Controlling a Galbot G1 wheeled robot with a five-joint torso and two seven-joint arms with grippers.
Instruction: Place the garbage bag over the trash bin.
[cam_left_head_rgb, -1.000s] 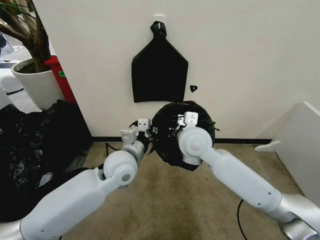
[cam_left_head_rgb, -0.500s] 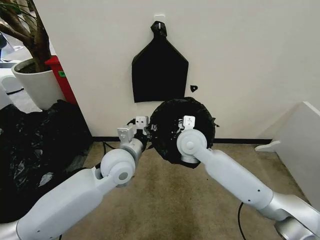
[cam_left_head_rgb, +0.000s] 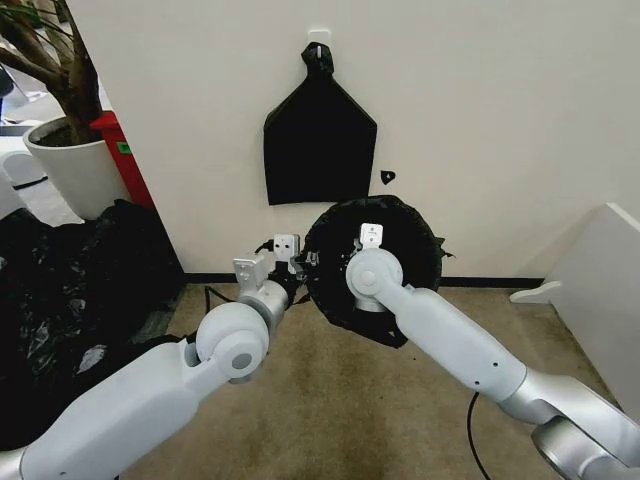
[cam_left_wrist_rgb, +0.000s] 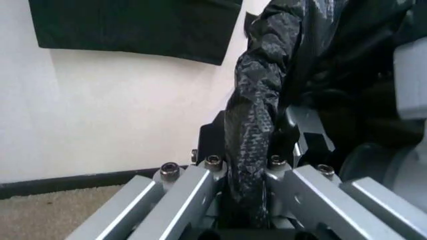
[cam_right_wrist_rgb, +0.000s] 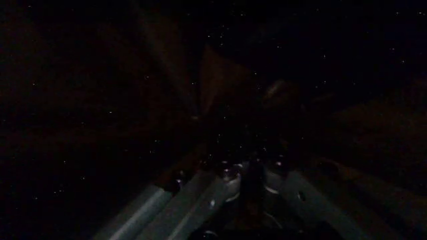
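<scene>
The garbage bag (cam_left_head_rgb: 405, 222) is stretched into a round black shape low against the wall, its mouth facing me. The trash bin is hidden under that plastic. My left gripper (cam_left_head_rgb: 298, 263) is at the bag's left rim. In the left wrist view it (cam_left_wrist_rgb: 243, 162) is shut on a glossy, wrinkled fold of the bag (cam_left_wrist_rgb: 257, 95). My right gripper (cam_left_head_rgb: 370, 240) reaches into the bag's mouth. The right wrist view is dark inside the plastic, and the right gripper (cam_right_wrist_rgb: 241, 167) has its fingers drawn together on the bag.
A flat black shield-shaped bundle (cam_left_head_rgb: 318, 140) hangs on the wall above. A heap of black sheeting (cam_left_head_rgb: 70, 290) lies at the left, below a white plant pot (cam_left_head_rgb: 75, 175) and a red box (cam_left_head_rgb: 125, 155). A white panel (cam_left_head_rgb: 600, 280) stands at the right. A cable (cam_left_head_rgb: 472, 430) crosses the carpet.
My right arm has pushed down and deeper into the bag, and the bag's round outline has spread wider to the right. The left gripper has barely moved.
</scene>
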